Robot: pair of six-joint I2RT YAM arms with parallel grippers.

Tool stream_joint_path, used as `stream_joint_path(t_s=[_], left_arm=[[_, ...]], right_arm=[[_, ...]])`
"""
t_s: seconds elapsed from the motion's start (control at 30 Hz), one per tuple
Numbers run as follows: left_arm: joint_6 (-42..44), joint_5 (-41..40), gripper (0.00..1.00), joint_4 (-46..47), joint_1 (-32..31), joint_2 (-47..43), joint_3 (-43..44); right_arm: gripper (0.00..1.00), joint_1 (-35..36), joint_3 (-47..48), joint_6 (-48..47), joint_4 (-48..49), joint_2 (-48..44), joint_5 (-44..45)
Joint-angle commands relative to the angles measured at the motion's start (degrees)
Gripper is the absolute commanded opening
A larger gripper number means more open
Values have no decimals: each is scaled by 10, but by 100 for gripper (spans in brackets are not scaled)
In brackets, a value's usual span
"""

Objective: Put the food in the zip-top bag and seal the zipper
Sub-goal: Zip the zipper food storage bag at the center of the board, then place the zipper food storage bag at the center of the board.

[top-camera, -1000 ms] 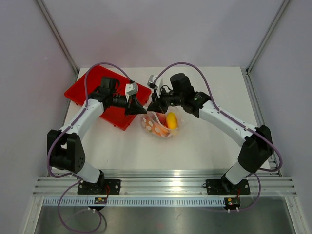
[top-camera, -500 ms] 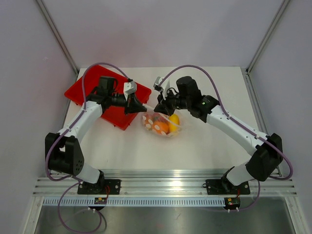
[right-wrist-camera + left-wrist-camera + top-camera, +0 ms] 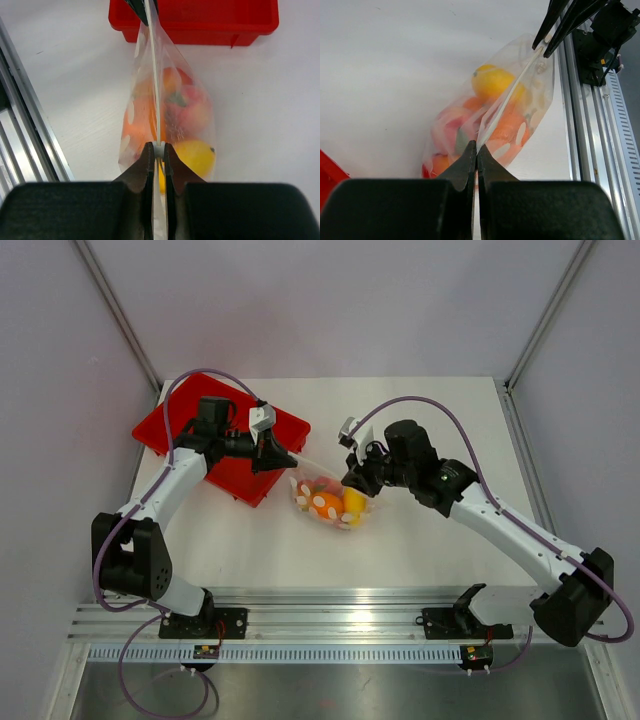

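White table (image 3: 430, 420) held the zip-top bag (image 3: 331, 506); left gripper (image 3: 291, 457) pinched its zipper (image 3: 509, 97); right gripper (image 3: 352, 480), also pinching, had slid rightward, nearly sealing.

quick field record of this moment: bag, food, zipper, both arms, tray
zip-top bag: held stretched between both grippers, mouth edge up
food: inside the bag; yellow, orange and pink-red pieces show
zipper: taut, one straight line; fully sealed or not, cannot tell
left gripper: jaws shut on the zipper end nearer the red tray
right gripper: jaws shut on the zipper, short of its other end
red tray: left of the bag, under the left arm
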Motion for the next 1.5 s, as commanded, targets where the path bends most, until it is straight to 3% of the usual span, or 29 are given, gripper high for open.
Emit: stream_joint_path(t_s=[0.0,0.5,1.17,1.37,1.47], left_arm=[[-3,-19,0,31,18,-12,4],[-4,-29,0,34,33,-1,18],[-3,-30,0,21,42,9,37],[-102,-34,0,121,3,1,33],[-166,-68,0,205,-32,8,37]], right_arm=[[0,-5,-26,12,-32,-58,47],[0,-20,-126,57,-89,-194,129],[1,-25,-183,98,-79,-243,169],[0,-36,-163,107,-29,-233,229],[0,-90,-141,115,7,-187,217]])
